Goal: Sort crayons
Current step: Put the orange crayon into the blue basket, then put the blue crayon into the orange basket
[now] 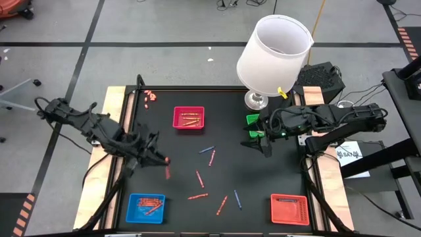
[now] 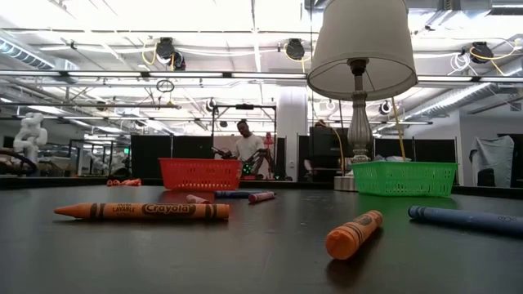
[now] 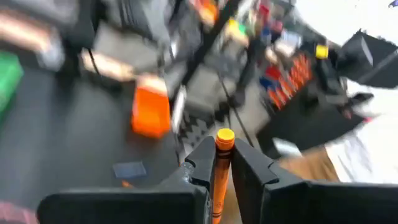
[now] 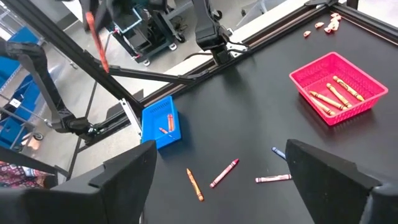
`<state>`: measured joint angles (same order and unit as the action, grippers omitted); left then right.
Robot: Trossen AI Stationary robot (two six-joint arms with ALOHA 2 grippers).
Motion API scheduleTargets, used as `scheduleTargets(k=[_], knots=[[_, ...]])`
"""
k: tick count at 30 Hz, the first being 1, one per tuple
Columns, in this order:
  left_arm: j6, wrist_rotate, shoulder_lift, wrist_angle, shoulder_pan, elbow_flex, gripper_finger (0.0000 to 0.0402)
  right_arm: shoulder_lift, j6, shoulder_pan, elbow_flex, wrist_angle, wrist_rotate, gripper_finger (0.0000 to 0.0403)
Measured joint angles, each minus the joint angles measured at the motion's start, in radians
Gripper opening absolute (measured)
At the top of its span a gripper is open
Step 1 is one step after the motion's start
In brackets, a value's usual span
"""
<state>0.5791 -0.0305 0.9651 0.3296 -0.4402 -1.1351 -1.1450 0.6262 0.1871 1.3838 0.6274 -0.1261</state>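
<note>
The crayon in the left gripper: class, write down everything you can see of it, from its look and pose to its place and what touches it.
The crayon is a thin orange wax stick with an orange paper wrapper with dark markings and a bare, blunt orange end sticking out past the fingertips. The left gripper is shut on it, one dark finger pressing each side, with the stick lying lengthwise between them. From above, it shows as a small reddish stick at the gripper's tip, over the table's left side, above the blue tray and apart from the loose crayons.

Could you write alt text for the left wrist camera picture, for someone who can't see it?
The left gripper is shut on an orange crayon that stands upright between its two dark fingers. Behind it the background is blurred: dark table, an orange block-like shape.
</note>
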Motion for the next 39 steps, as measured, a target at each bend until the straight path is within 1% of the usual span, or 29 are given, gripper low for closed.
scheduleTargets(k=[8, 11, 13, 16, 19, 23, 26, 30, 35, 39], knots=[[0.301, 0.004, 0.011, 0.310, -0.154, 0.000, 0.0042, 0.000, -0.010, 0.000, 0.000, 0.007, -0.002, 0.0341], [0.377, 0.003, 0.036, 0.401, -0.205, 0.000, 0.0042, -0.007, -0.010, 0.000, 0.000, 0.006, -0.004, 0.0341], [0.401, 0.004, 0.061, 0.443, -0.237, 0.000, 0.0042, -0.014, -0.010, -0.003, 0.000, 0.007, -0.005, 0.0341], [0.411, 0.022, 0.113, 0.478, -0.277, 0.000, 0.0042, -0.028, -0.010, -0.003, 0.000, 0.006, -0.006, 0.0341], [0.410, 0.034, 0.175, 0.477, -0.311, 0.000, 0.0042, -0.049, -0.010, -0.003, 0.000, 0.006, -0.006, 0.0341], [0.410, 0.040, 0.269, 0.477, -0.340, 0.000, 0.0042, -0.076, -0.010, -0.003, 0.000, 0.006, -0.006, 0.0341], [0.403, 0.074, 0.338, 0.478, -0.360, 0.000, 0.0042, -0.099, -0.010, -0.003, 0.000, 0.006, -0.006, 0.0341], [0.411, 0.092, 0.416, 0.523, -0.393, 0.000, 0.0042, -0.123, -0.010, -0.003, 0.000, 0.000, -0.005, 0.0341], [0.453, 0.165, 0.469, 0.530, -0.422, 0.000, 0.0042, -0.132, 0.022, -0.003, 0.000, -0.013, -0.002, 0.0341], [0.491, 0.170, 0.484, 0.549, -0.440, 0.000, 0.0042, -0.131, 0.024, -0.003, 0.000, -0.016, -0.002, 0.0341]])
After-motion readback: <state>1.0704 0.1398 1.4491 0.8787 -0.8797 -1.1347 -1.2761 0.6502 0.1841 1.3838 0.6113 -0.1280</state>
